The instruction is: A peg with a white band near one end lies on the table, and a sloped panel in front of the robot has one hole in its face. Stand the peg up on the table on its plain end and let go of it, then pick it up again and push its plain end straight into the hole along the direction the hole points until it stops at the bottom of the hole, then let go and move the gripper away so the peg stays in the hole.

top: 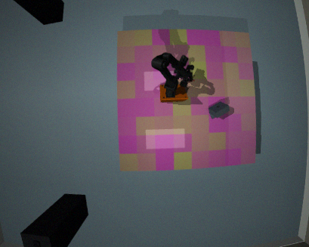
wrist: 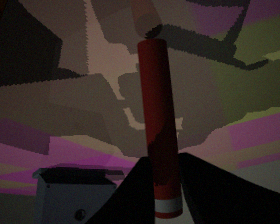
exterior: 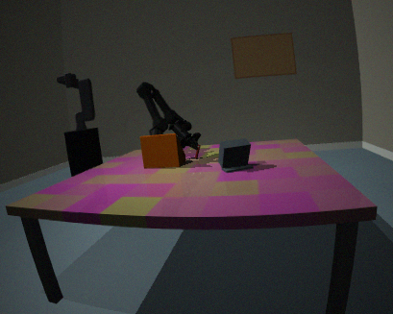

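A red peg [exterior: 197, 153] [wrist: 159, 100] with a white band is held near its banded end. My gripper [wrist: 163, 163] is shut on the peg. In the exterior view the peg stands nearly upright below the fingers, leaning slightly, with its plain end down at or close to the table [exterior: 193, 204]. A faint reflection shows just beyond the plain end in the wrist view; whether it touches the table is not certain. The grey sloped panel [top: 219, 109] [exterior: 234, 154] [wrist: 65, 197] stands apart from the peg. Its dark hole [wrist: 80, 214] shows at the wrist view's lower left.
The arm's orange base block [top: 174, 96] [exterior: 160, 151] is beside the gripper, on the side away from the panel. The arm casts broad shadows across the patchwork table top. Dark block-shaped stands [top: 57, 224] [exterior: 84, 152] are off the table.
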Robot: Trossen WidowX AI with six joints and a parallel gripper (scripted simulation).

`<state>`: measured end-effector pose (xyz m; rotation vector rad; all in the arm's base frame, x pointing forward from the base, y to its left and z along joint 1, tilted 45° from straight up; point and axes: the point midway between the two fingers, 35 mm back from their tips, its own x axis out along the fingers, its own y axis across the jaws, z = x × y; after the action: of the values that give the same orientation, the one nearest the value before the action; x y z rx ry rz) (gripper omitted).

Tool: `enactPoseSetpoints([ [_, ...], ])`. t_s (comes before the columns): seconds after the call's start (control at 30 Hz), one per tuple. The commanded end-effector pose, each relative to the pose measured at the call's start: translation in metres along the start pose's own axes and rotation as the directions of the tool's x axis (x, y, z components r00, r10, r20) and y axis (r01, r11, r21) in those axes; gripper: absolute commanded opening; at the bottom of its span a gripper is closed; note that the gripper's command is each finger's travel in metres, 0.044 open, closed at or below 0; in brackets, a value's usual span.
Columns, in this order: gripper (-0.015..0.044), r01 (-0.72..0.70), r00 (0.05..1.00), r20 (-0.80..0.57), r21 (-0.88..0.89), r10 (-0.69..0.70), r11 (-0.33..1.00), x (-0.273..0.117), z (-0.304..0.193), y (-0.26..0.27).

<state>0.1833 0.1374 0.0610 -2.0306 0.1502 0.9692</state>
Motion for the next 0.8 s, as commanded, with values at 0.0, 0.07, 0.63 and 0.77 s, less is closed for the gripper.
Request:
enactPoseSetpoints([
  [0.0,0.0051,-0.005,1.000,-0.030,0.001,0.005,1.000,-0.0011,0.0015,0.0013],
  [0.07,0.0051,-0.006,0.999,-0.047,0.001,0.006,1.000,-0.0019,0.0025,0.0013],
  [0.63,0.0051,-0.006,0.992,-0.126,0.002,0.006,1.000,-0.0085,0.0092,0.0015],
  [0.77,0.0051,-0.006,0.992,-0.126,0.002,0.006,1.000,-0.0101,0.0103,0.0015],
])
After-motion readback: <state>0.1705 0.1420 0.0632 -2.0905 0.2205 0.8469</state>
